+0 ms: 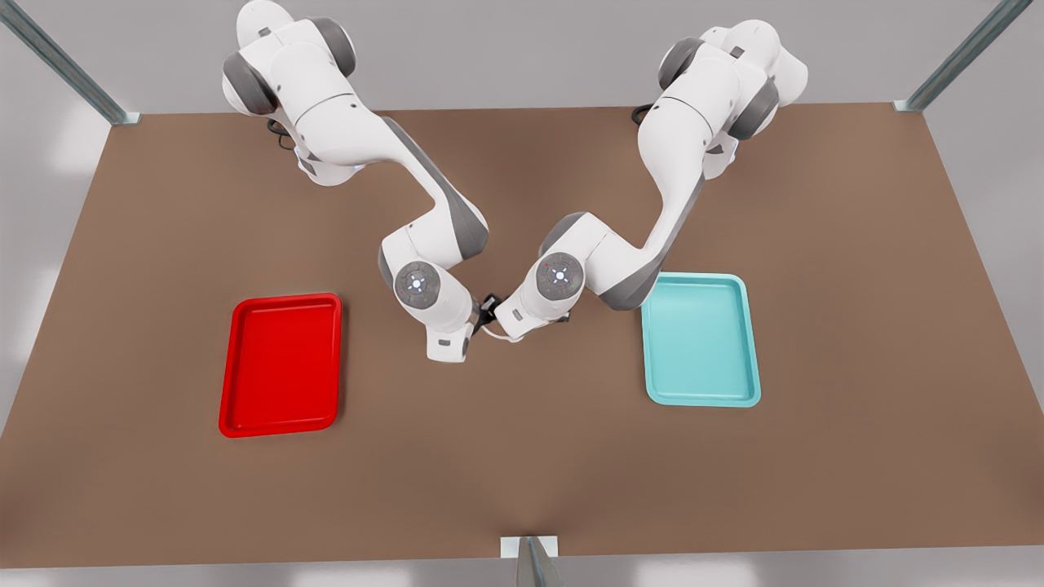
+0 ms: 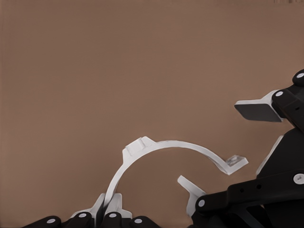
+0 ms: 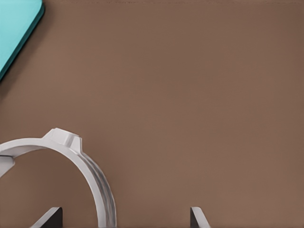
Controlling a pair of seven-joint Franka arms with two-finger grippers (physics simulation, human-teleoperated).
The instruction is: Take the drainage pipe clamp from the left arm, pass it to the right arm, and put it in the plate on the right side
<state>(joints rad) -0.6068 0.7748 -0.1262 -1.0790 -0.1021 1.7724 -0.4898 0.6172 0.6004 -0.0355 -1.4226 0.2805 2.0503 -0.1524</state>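
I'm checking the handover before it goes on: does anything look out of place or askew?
Nothing stands out. The left gripper is shut on one end of the thin white plastic half-ring clamp; the right gripper stands open around it. The bright red shallow rectangular tray and the teal tray lie flat.

The clamp [image 2: 166, 145] looks like smooth matt white plastic. Both trays, red [image 1: 281, 365] and teal [image 1: 701, 340], are glossy plastic. The worktop [image 1: 522, 456] is flat matt brown, and its corner posts [image 1: 61, 61] look like brushed metal.
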